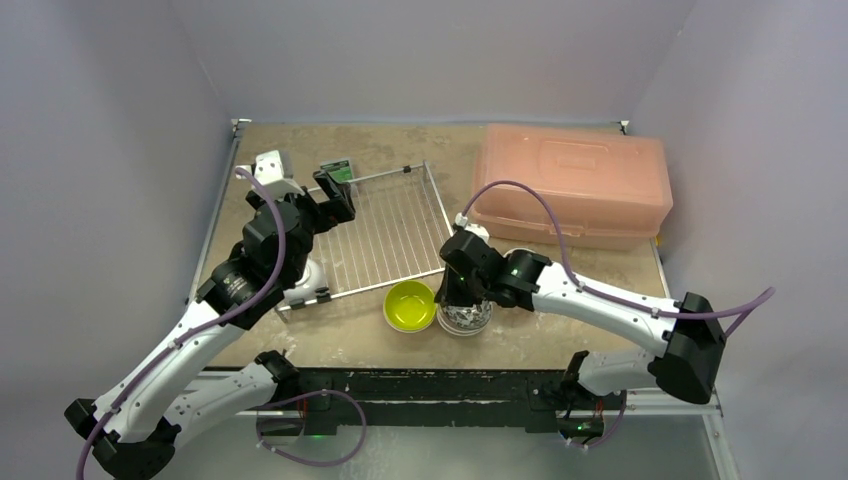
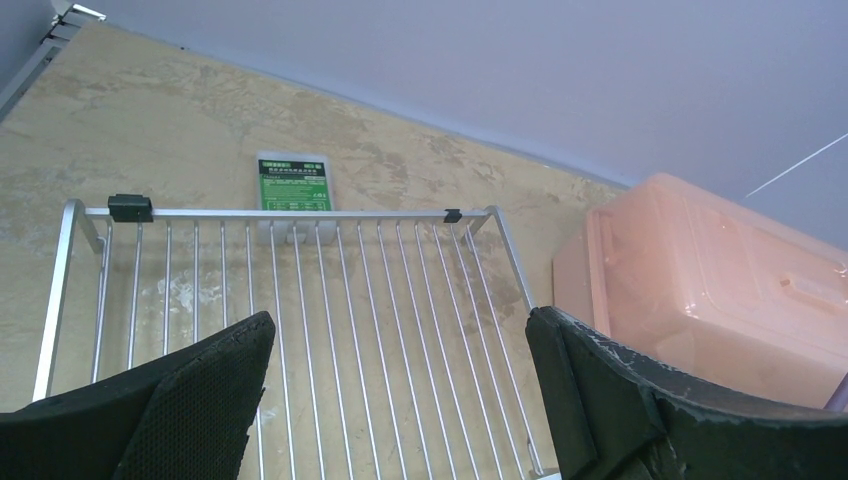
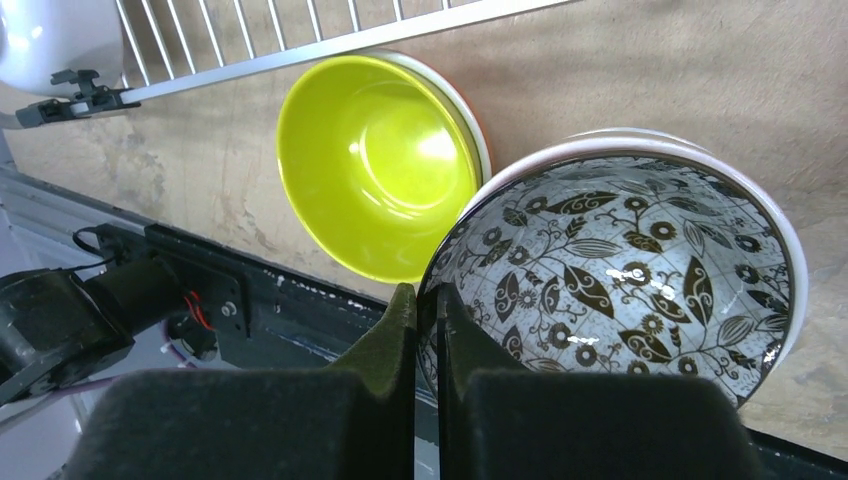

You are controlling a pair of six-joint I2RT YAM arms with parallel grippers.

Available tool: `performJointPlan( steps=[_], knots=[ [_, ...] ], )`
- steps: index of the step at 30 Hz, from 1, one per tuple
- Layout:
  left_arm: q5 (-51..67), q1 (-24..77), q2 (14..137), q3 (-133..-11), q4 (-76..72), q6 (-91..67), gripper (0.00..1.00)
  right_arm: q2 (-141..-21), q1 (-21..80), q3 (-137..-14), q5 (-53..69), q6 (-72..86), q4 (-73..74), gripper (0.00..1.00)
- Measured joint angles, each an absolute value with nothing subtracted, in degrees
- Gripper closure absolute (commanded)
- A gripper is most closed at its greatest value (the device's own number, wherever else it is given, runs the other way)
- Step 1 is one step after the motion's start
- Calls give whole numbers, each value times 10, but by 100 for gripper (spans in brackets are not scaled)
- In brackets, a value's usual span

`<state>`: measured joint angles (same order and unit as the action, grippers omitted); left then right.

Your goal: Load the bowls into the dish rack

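Pinching patterned bowl (image 3: 620, 270) rim with right gripper (image 3: 427, 320), jaws clamped tight on it.
Ahead-left of jaws, past lime-green bowl (image 3: 375, 160): dish rack (image 3: 330, 45); left gripper (image 2: 398, 330) gaping, empty.

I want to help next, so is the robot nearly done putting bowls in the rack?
Not nearly. One white bowl seems to sit in the dish rack's near corner. The right gripper is pinching the patterned bowl's rim, with that bowl nested in another bowl. The lime-green bowl beside it waits too. The left gripper hangs open over the rack.
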<state>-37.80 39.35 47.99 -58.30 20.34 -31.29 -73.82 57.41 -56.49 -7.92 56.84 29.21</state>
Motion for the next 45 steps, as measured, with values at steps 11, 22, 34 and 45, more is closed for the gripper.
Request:
performJointPlan(
  steps=[11,22,34,45],
  knots=[
    [-378,394,483,-584,207,-313,3,-731,574,-597,-91,562,334,100],
    [-392,394,472,-582,230,-325,3,-640,573,-603,-58,493,253,100],
    [-425,394,523,-570,233,-360,4,-648,573,-646,-60,413,164,100],
    [-501,394,492,-576,238,-347,4,-879,538,-770,-6,394,65,100]
  ],
)
